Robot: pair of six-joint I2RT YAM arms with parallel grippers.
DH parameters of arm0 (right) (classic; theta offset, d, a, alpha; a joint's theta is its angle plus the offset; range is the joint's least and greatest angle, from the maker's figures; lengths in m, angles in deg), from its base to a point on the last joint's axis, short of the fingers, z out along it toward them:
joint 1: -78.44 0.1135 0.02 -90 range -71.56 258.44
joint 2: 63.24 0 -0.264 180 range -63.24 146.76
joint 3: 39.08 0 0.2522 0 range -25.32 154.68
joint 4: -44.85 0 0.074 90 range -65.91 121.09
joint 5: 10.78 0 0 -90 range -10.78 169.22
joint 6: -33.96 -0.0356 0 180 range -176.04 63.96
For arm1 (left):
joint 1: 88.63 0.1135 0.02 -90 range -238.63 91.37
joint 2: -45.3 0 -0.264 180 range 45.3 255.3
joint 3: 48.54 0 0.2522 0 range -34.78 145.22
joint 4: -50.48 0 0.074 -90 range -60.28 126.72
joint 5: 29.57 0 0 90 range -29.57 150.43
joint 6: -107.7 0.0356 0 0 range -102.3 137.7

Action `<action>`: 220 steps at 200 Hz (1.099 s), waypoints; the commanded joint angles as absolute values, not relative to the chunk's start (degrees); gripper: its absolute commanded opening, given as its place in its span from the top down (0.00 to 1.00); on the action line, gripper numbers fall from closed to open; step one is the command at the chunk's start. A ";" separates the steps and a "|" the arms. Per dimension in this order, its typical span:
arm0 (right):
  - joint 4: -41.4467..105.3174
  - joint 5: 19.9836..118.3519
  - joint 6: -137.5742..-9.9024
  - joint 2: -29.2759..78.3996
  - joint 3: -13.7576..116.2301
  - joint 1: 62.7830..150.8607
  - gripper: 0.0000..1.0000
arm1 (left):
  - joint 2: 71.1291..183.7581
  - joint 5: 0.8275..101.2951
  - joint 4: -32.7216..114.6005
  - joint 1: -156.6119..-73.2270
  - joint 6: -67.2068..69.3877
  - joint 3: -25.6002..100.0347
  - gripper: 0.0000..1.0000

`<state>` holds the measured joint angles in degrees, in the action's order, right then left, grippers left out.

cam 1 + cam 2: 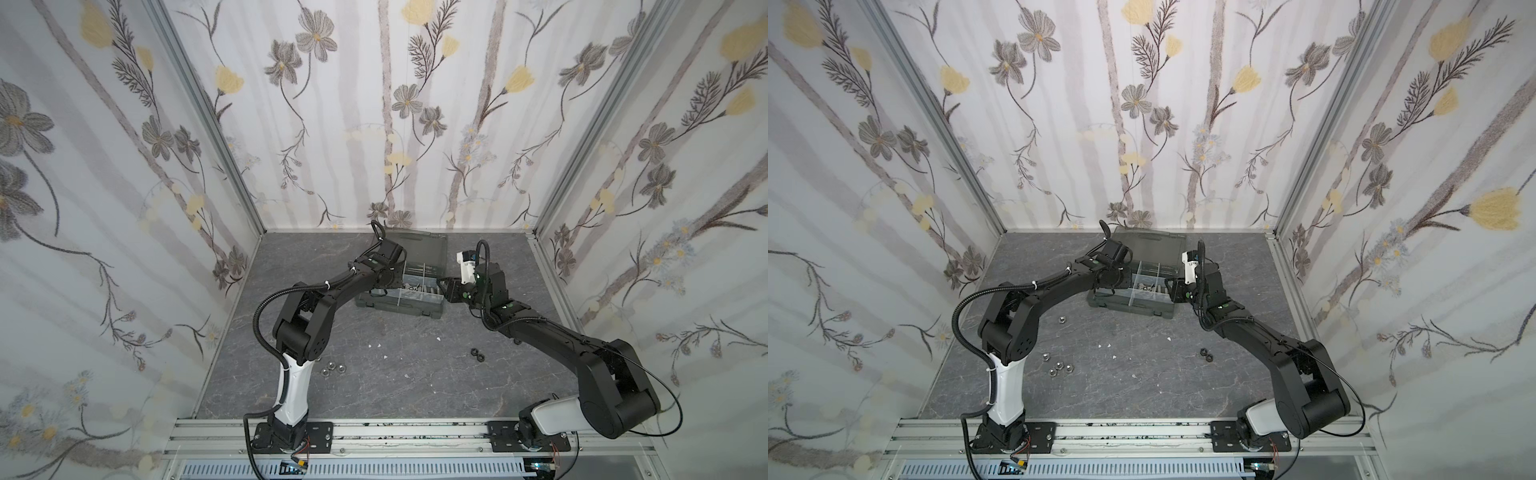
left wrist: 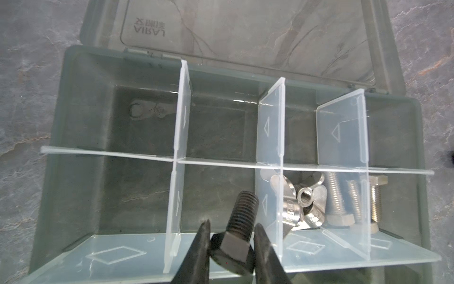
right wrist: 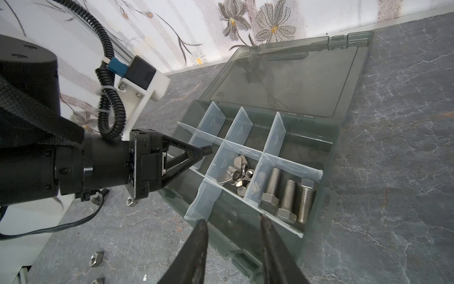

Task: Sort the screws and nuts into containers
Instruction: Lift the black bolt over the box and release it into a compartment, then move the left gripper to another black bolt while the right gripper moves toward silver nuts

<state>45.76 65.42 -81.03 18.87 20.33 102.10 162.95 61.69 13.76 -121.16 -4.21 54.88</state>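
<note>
My left gripper point(image 2: 232, 233) is shut on the hex head of a black screw point(image 2: 239, 221), whose threaded end points out over an empty container next to the one with silver wing nuts point(image 2: 302, 196). The right wrist view shows the screw's tip point(image 3: 207, 150) sticking out of the left gripper point(image 3: 205, 150). Three silver screws point(image 3: 287, 196) lie in the container beside the wing nuts point(image 3: 235, 172). The organizer case point(image 1: 399, 309) stands at the back middle. My right gripper point(image 3: 233, 222) hangs open and empty at the case's right end point(image 1: 444, 286).
Loose silver nuts point(image 1: 334, 369) lie near the left arm's base, with more of these nuts point(image 1: 1059, 368) in a top view. Two black nuts point(image 1: 478, 354) lie right of centre. The smoky lid point(image 1: 419, 245) lies open behind the case. Small white flecks dot the floor.
</note>
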 commanded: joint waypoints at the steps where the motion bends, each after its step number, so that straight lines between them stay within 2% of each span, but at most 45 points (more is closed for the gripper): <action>1: 47.22 65.07 -81.05 18.95 20.69 102.12 0.63 | 163.08 61.23 14.48 -120.97 -3.76 55.87 0.63; 17: 46.98 64.92 -80.97 18.94 20.87 102.16 0.63 | 162.49 61.35 14.57 -120.82 -3.62 55.92 0.55; 31: 46.69 64.68 -81.00 18.86 20.99 102.18 0.63 | 161.38 61.53 14.55 -120.88 -3.40 55.70 0.43; 57: 45.36 64.30 -80.82 18.76 21.94 102.99 0.63 | 158.15 62.43 14.75 -120.76 -3.09 54.23 0.36; 139: 43.52 65.23 -81.77 21.99 27.38 112.59 0.61 | 139.38 67.59 15.28 -117.53 -5.48 40.50 0.29; 192: 46.48 65.77 -83.28 30.73 32.41 123.07 0.61 | 130.79 66.54 14.34 -107.82 -6.77 31.63 0.28; 220: 51.61 62.93 -86.87 32.98 30.74 125.02 0.62 | 129.95 65.06 14.33 -100.97 -6.54 29.29 0.28</action>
